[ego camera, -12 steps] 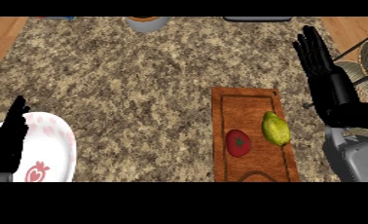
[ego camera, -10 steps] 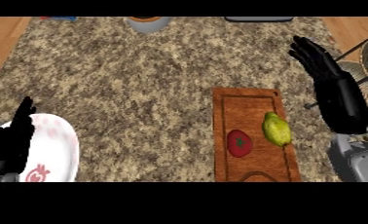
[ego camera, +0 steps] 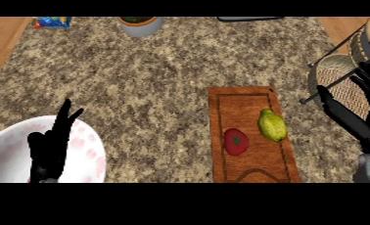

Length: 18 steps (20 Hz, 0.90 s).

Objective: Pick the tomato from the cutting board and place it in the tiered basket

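Note:
A red tomato [ego camera: 236,141] lies on the wooden cutting board [ego camera: 249,103] at the lower right of the counter, beside a yellow-green fruit [ego camera: 272,124]. The tiered wire basket [ego camera: 339,75] stands at the right edge, only partly in view. My right hand [ego camera: 345,115] shows at the right edge in front of the basket, fingers straight, touching nothing. My left hand [ego camera: 51,143] rests open at the lower left, fingers up, over a white plate.
A white plate with pink marks [ego camera: 80,155] sits at the lower left corner. A grey pot [ego camera: 141,24] stands at the back, a blue packet [ego camera: 52,21] at the far left back, a dark flat object [ego camera: 249,18] at the back right.
The view has shifted, and more of the basket now shows at the right. My right hand has dropped lower and nearer the right edge. The left hand shows further in over the plate.

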Each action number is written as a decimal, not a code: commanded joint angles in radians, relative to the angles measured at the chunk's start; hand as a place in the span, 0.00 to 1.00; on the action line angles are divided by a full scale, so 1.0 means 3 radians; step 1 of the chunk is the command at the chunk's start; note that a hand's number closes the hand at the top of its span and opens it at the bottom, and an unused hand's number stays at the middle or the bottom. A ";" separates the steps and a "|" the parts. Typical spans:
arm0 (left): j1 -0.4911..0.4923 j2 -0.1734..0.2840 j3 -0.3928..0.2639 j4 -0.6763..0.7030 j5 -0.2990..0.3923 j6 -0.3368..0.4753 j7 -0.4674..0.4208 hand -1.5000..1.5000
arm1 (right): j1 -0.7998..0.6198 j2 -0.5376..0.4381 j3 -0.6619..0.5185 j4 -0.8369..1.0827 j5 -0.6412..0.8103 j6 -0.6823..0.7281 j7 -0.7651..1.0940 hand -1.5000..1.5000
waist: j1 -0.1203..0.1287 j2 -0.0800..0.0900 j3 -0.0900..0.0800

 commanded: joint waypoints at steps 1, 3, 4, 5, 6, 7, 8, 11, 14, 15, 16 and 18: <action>0.0061 -0.0213 -0.0239 -0.0017 -0.0068 -0.0003 0.0020 0.50 | 0.0602 0.0479 -0.0086 -0.0389 -0.0010 -0.0396 -0.0360 0.00 | 0.0090 0.0011 -0.0034; 0.0031 -0.0311 -0.0299 0.0106 -0.0127 0.0004 -0.0080 0.50 | 0.0916 0.0597 0.0146 -0.0762 0.0018 -0.0237 -0.0580 0.00 | 0.0110 0.0015 -0.0037; -0.0188 -0.0345 -0.0254 0.0295 -0.0146 0.0026 -0.0047 0.50 | 0.1168 0.0524 0.0234 -0.0925 0.0037 -0.0117 -0.0510 0.00 | 0.0086 0.0020 -0.0039; -0.0068 -0.0440 -0.0369 0.0248 -0.0219 0.0083 -0.0082 0.50 | 0.1125 0.0450 0.0389 -0.0996 0.0206 -0.0158 -0.0300 0.00 | 0.0136 0.0022 -0.0041; -0.0038 -0.0376 -0.0288 0.0206 -0.0154 0.0019 -0.0102 0.50 | 0.1213 0.0215 0.0389 -0.1171 0.0313 -0.0169 0.0109 0.00 | 0.0151 0.0022 -0.0044; -0.0018 -0.0333 -0.0220 0.0250 -0.0062 -0.0072 -0.0140 0.50 | 0.1387 0.0102 0.0511 -0.1333 0.0444 -0.0135 0.0241 0.00 | 0.0128 0.0019 -0.0050; -0.0011 -0.0279 -0.0212 0.0098 -0.0095 -0.0019 -0.0051 0.50 | 0.1571 -0.0033 0.0612 -0.1240 0.0427 0.0073 0.0363 0.00 | 0.0132 0.0015 -0.0049; -0.0071 -0.0310 -0.0243 0.0223 -0.0164 -0.0018 -0.0147 0.50 | 0.1674 -0.0468 0.0805 -0.1407 0.0688 0.0294 0.0906 0.00 | 0.0164 0.0040 -0.0063; -0.0041 -0.0428 -0.0351 0.0222 -0.0234 0.0049 -0.0168 0.50 | 0.1759 -0.0810 0.0950 -0.1638 0.1127 0.0388 0.1358 0.00 | 0.0209 0.0047 -0.0067; -0.0111 -0.0253 -0.0209 0.0158 -0.0128 -0.0077 -0.0068 0.50 | 0.1784 -0.0980 0.0912 -0.1605 0.1222 0.0490 0.1523 0.00 | 0.0237 0.0053 -0.0068; -0.0061 -0.0359 -0.0300 0.0111 -0.0173 -0.0005 -0.0070 0.50 | 0.1827 -0.1049 0.0955 -0.1788 0.1397 0.0482 0.1726 0.00 | 0.0233 0.0043 -0.0068; -0.0102 -0.0377 -0.0298 0.0274 -0.0189 -0.0033 -0.0131 0.50 | 0.1834 -0.1186 0.1029 -0.1946 0.1669 0.0575 0.2121 0.00 | 0.0224 0.0060 -0.0075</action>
